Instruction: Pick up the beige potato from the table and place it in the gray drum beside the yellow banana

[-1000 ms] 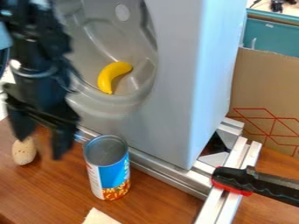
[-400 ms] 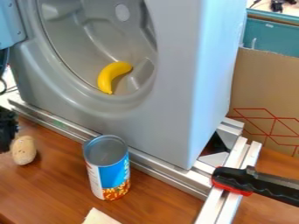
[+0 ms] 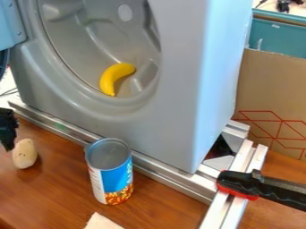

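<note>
Where the left edge cuts the gripper (image 3: pixel 8 129) beside the potato (image 3: pixel 24 154), its opening and hold are unclear.

Potato-like object (image 3: pixel 24 154), one: pale beige, oblong, rounded ends; whole; resting on the brown wood-grain tabletop (image 3: pixel 60 183).

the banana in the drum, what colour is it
The banana is yellow, seen in the camera view.

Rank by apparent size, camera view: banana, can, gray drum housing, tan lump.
1. Gray drum housing
2. Can
3. Banana and tan lump: too close to rank; they sit in different places, so nearness to the camera may skew it.
</note>
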`<action>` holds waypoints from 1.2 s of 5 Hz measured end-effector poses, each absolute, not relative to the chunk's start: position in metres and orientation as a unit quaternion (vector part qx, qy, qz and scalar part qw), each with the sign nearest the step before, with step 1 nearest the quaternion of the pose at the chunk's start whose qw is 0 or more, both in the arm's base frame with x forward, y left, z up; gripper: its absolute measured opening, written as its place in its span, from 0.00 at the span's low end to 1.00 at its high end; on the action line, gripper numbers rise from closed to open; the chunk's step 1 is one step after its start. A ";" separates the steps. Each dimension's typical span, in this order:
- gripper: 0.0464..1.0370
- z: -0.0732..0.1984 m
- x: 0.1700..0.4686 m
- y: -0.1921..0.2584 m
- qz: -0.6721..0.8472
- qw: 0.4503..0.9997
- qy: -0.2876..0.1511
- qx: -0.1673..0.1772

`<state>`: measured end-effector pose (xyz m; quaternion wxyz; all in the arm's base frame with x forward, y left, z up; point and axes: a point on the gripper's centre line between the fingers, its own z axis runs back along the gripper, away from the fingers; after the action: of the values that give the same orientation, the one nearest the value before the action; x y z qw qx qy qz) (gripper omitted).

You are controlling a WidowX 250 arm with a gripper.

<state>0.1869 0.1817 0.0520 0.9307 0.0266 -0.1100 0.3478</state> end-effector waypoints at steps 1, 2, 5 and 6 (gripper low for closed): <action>0.96 0.047 0.195 0.187 0.381 0.914 -0.141 -0.002; 0.96 0.040 0.207 0.198 0.390 0.910 -0.141 0.001; 0.96 0.000 0.244 0.183 0.437 0.894 -0.086 -0.037; 0.96 -0.003 0.239 0.181 0.450 0.891 -0.060 -0.012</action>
<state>0.2394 0.1809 -0.0026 0.8908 -0.0118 -0.0595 0.4503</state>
